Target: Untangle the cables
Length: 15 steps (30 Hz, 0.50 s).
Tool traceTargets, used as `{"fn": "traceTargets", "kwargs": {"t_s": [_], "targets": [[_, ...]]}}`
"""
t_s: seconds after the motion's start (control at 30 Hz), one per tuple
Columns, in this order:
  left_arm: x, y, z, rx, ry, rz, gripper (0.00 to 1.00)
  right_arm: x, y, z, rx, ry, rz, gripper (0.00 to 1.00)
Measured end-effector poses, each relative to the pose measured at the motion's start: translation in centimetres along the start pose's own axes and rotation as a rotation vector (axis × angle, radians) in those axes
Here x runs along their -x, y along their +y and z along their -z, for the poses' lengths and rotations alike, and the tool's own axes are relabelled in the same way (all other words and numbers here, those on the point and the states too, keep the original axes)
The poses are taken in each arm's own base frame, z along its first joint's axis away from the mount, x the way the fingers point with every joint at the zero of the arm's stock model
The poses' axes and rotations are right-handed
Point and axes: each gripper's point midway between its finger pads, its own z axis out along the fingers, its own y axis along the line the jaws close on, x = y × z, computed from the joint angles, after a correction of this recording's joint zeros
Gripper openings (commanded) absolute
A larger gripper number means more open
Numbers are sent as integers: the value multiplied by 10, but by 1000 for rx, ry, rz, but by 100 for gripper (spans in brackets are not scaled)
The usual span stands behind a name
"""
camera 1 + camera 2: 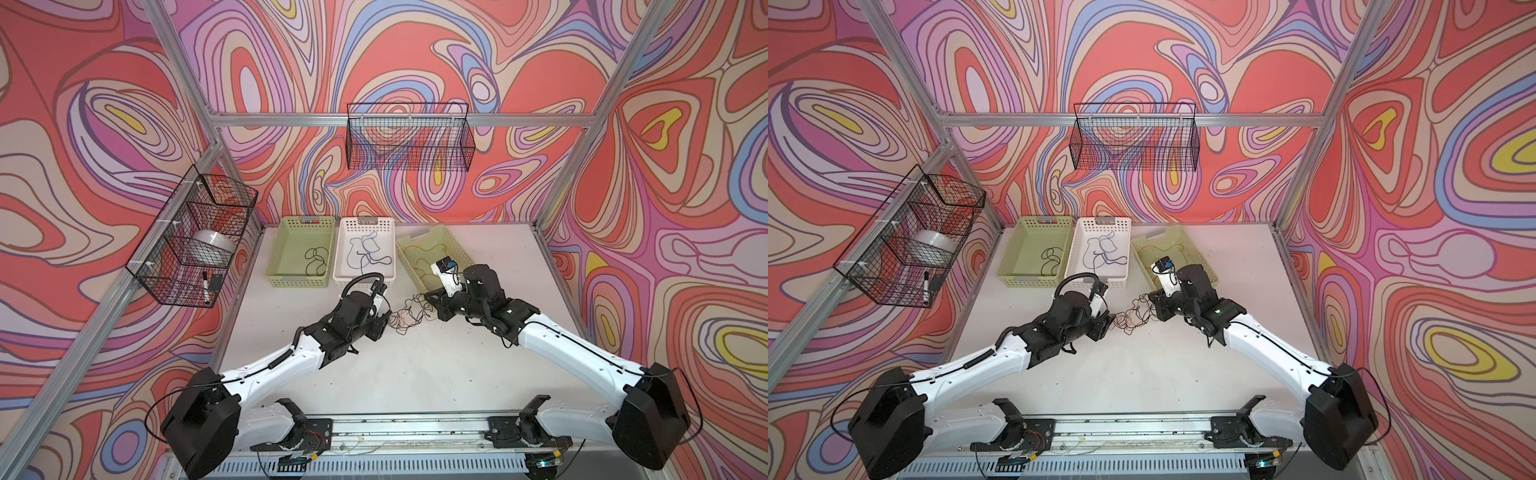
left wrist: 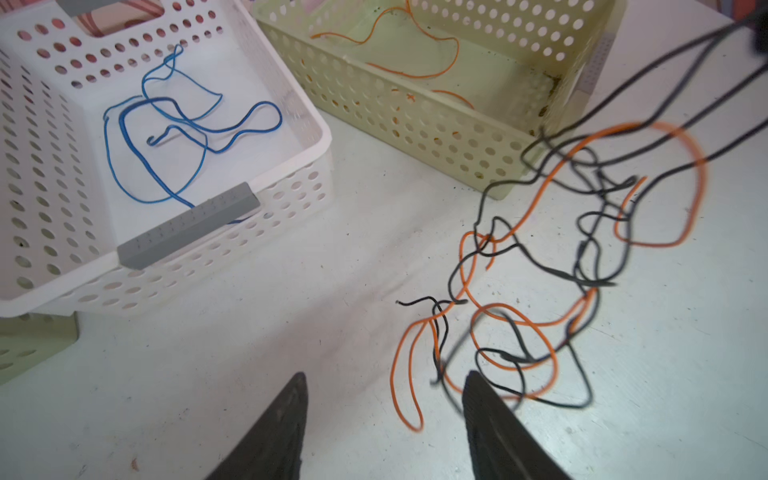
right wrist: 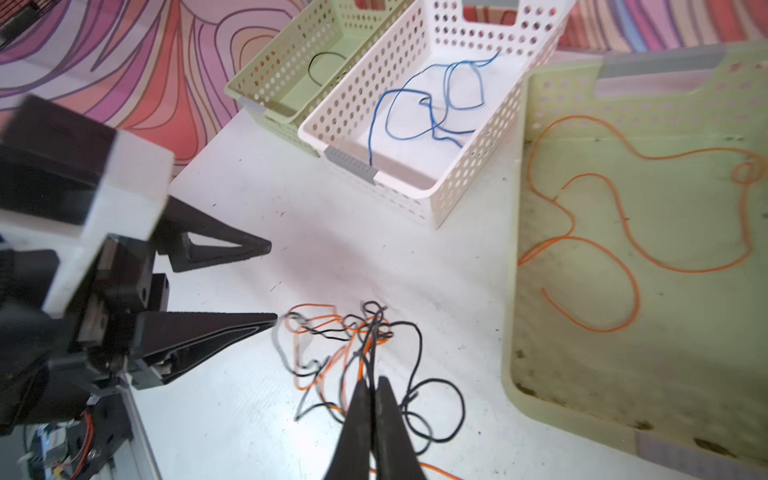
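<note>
Right wrist view: the right gripper [image 3: 371, 380] has its jaws closed on dark strands at one edge of the tangled cables [image 3: 357, 353], a knot over the table [image 3: 332, 257] between the two arms. The left gripper [image 3: 273, 282] faces the knot from the other side with jaws open. One tip is just beside the outer loops; whether it touches a strand I cannot tell. Beyond the knot, a blue cable [image 3: 433, 124] lies in the white basket [image 3: 469, 174] and an orange cable [image 3: 573, 238] in the pale green basket [image 3: 513, 316].
</note>
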Motion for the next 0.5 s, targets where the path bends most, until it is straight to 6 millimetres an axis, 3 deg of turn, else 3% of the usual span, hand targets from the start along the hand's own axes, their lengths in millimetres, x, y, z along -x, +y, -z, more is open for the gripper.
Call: {"fn": "traceTargets", "kwargs": {"t_s": [0.3, 0.4, 0.5], "targets": [[71, -35, 15, -113, -143, -99, 63, -1, 26, 1, 149, 6, 45, 0], [78, -44, 5, -147, -138, -127, 61, -2, 29, 1, 169, 10, 60, 0], [74, -50, -6, -168, -110, -151, 60, -4, 30, 1, 171, 18, 67, 0]]}}
